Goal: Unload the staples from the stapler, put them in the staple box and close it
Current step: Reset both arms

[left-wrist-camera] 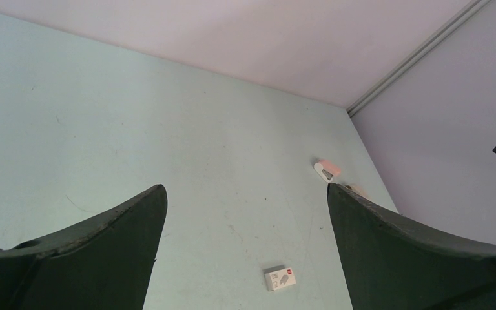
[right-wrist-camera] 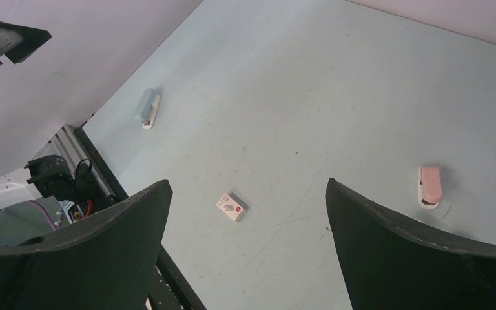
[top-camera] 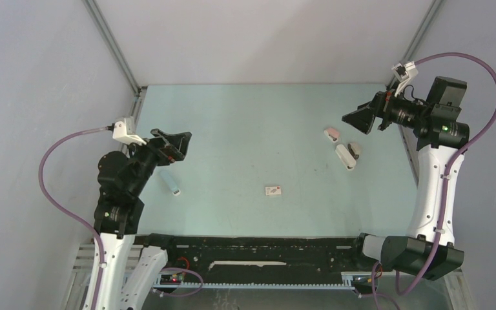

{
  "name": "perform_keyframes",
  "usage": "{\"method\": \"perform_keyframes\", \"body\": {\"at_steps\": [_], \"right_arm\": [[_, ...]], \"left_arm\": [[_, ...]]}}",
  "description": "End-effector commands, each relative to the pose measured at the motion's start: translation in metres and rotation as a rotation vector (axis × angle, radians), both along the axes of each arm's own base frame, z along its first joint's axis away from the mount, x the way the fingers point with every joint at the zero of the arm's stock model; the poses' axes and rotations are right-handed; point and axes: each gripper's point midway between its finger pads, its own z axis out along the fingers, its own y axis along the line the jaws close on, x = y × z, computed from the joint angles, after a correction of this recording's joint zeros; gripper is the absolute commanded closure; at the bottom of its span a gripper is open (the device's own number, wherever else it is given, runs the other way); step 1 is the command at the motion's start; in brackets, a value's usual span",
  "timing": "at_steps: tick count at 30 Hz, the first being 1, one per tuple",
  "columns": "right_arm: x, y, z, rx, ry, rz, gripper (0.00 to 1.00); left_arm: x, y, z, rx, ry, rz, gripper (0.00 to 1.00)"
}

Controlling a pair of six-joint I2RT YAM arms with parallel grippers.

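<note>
Left gripper point(top-camera: 175, 142) and right gripper point(top-camera: 356, 123) hang raised with jaws wide and empty, probably to survey; stapler point(top-camera: 345, 157) lies untouched at right, near the right gripper.

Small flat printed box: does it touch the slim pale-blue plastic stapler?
No, the small flat printed box lies well apart from the pale-blue stapler.

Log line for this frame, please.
left gripper: open, empty, above table | right gripper: open, empty, above table | white stapler: lying on table on right arm's side, untouched
</note>
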Motion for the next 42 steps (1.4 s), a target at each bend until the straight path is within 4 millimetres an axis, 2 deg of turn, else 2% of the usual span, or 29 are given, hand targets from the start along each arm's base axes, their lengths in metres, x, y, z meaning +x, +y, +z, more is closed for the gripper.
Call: {"method": "perform_keyframes", "body": {"at_steps": [1, 30, 37, 42], "right_arm": [[-0.004, 0.002, 0.010, 0.011, -0.029, 0.013, 0.00], [-0.011, 0.001, 0.009, -0.018, -0.049, 0.013, 0.00], [-0.011, -0.005, 0.008, -0.032, -0.055, -0.007, 0.00], [-0.006, -0.016, 0.005, -0.033, -0.047, -0.061, 0.00]], "left_arm": [[-0.003, 0.001, 0.009, 0.011, -0.034, -0.007, 0.00], [-0.006, 0.005, 0.003, 0.028, -0.021, 0.002, 0.00], [-0.003, 0.008, -0.005, 0.015, 0.005, 0.011, 0.00], [-0.003, 0.010, -0.006, 0.015, 0.009, 0.014, 0.00]]}}
